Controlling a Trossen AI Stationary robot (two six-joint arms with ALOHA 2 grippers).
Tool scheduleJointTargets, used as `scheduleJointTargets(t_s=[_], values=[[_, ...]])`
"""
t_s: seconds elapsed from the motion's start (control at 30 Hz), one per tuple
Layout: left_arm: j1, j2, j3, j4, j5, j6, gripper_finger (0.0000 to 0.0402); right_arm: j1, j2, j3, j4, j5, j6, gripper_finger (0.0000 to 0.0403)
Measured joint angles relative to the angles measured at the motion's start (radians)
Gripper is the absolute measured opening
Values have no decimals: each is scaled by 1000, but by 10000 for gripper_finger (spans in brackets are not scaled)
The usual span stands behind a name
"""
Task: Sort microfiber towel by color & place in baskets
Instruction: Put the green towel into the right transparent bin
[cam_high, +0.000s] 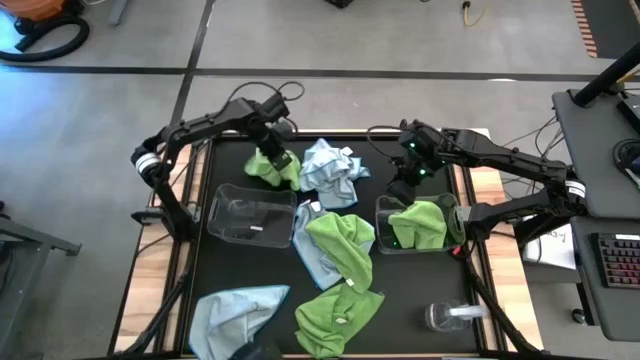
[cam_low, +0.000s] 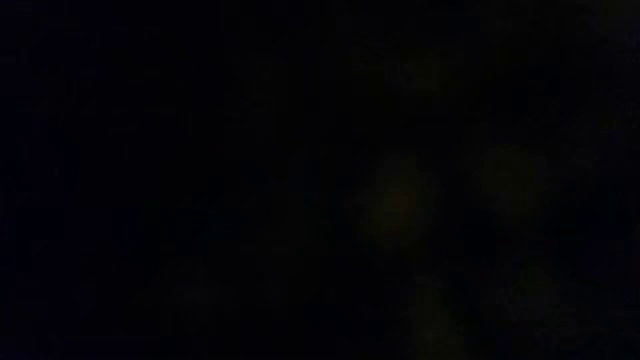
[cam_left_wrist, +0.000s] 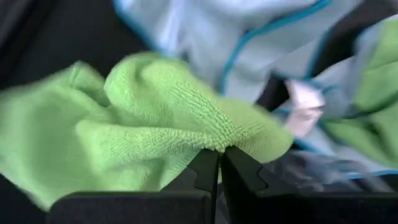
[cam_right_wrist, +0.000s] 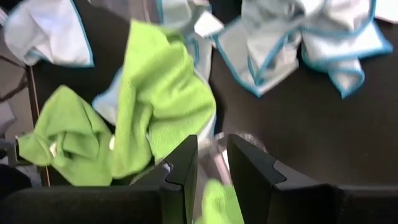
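My left gripper (cam_high: 280, 158) is at the far left of the table, shut on a lime green microfiber towel (cam_high: 270, 172). Just to its right lies a crumpled pale blue towel (cam_high: 330, 172). My right gripper (cam_high: 404, 190) hovers nearly shut over the far end of the right basket (cam_high: 380, 225), which holds a green towel (cam_high: 420, 225). The left basket (cam_high: 240, 215) stands in front of my left gripper. Another green towel (cam_high: 342, 245) lies over a pale blue one (cam_high: 308, 255) between the baskets. The low view is dark. My left gripper pinches a bunched fold of the green towel (cam_left_wrist: 217, 142) between its two fingertips (cam_left_wrist: 205, 168), coming steeply from above. The towel hangs in a bunch below the fingers; whether its lower end still lies on the table I cannot tell.
Near the front edge lie a green towel (cam_high: 338, 312) and a pale blue towel (cam_high: 235, 310). A small clear round container (cam_high: 450, 316) lies at the front right. Black mat shows bare between the right basket and the front edge.
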Motion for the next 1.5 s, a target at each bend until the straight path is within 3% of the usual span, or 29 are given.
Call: scheduleJointTargets(t_s=[0.43, 0.67, 1.13, 1.5], values=[[-161, -1, 503, -50, 0, 47, 0, 0, 8, -2, 285, -1, -10, 82], [-209, 6, 685, -51, 0, 28, 0, 0, 23, -3, 396, -2, -72, 86], [-298, 67, 723, -51, 0, -4, 0, 0, 23, -4, 645, -2, -136, 159], [-376, 106, 728, -24, 1, -3, 0, 0, 23, -4, 695, -2, -176, 181]])
